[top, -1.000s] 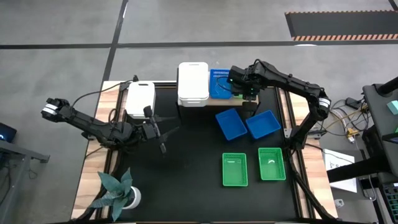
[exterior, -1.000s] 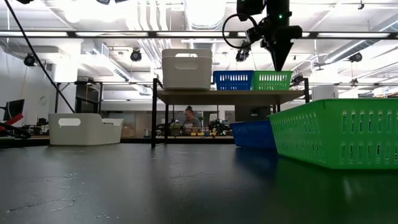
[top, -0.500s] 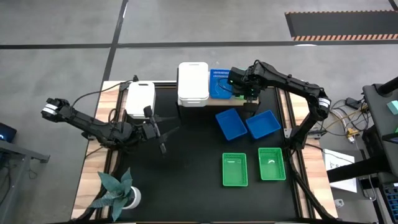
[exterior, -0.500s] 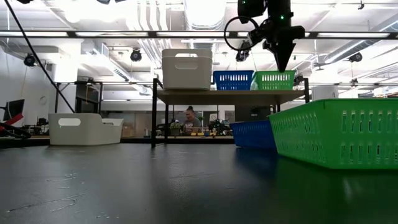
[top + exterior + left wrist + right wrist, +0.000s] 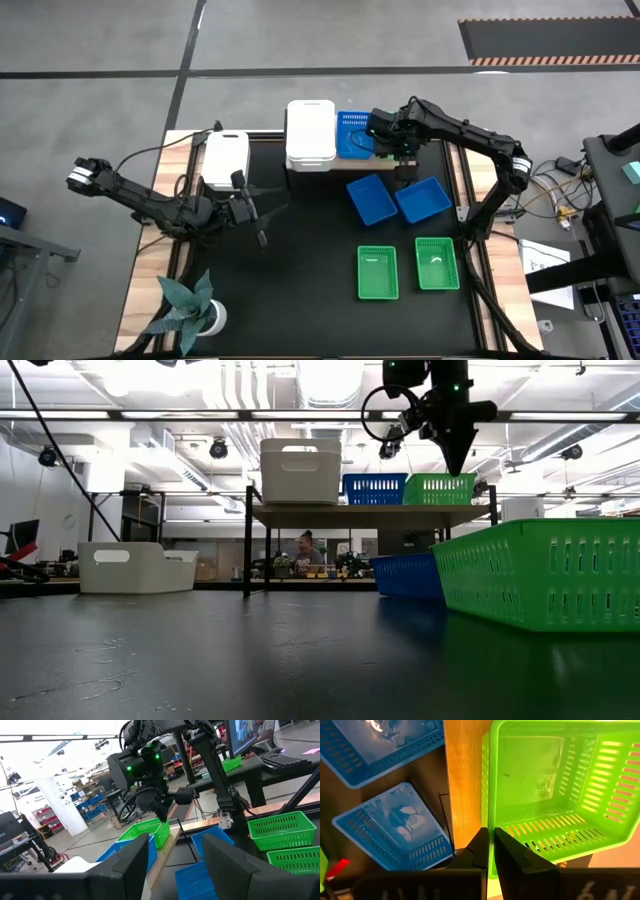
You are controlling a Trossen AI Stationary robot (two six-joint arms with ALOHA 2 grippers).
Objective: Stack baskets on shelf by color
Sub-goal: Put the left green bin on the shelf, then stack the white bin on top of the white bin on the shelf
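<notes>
The shelf (image 5: 370,513) stands at the table's far side. On it rest a white basket stack (image 5: 310,132), a blue basket (image 5: 352,135) and a green basket (image 5: 437,488). My right gripper (image 5: 457,468) is shut and points down right over the green basket's rim; the wrist view shows the gripper (image 5: 490,835) at the basket's side toward the table. My left gripper (image 5: 262,215) waits open over the table's left part. Two blue baskets (image 5: 370,198) (image 5: 423,199), two green baskets (image 5: 378,272) (image 5: 437,263) and a white basket (image 5: 226,158) lie on the table. My right gripper comes from above, pointing steeply down, with its shut fingertips (image 5: 481,845) at the green basket's rim (image 5: 488,795) next to the bare shelf board. Whether they touch the rim, I cannot tell. The basket rests flat on the shelf.
A potted plant (image 5: 190,305) stands at the table's near left corner. The black tabletop (image 5: 300,270) lies bare between my left gripper and the green baskets. Beyond the shelf a person (image 5: 305,548) sits in the room.
</notes>
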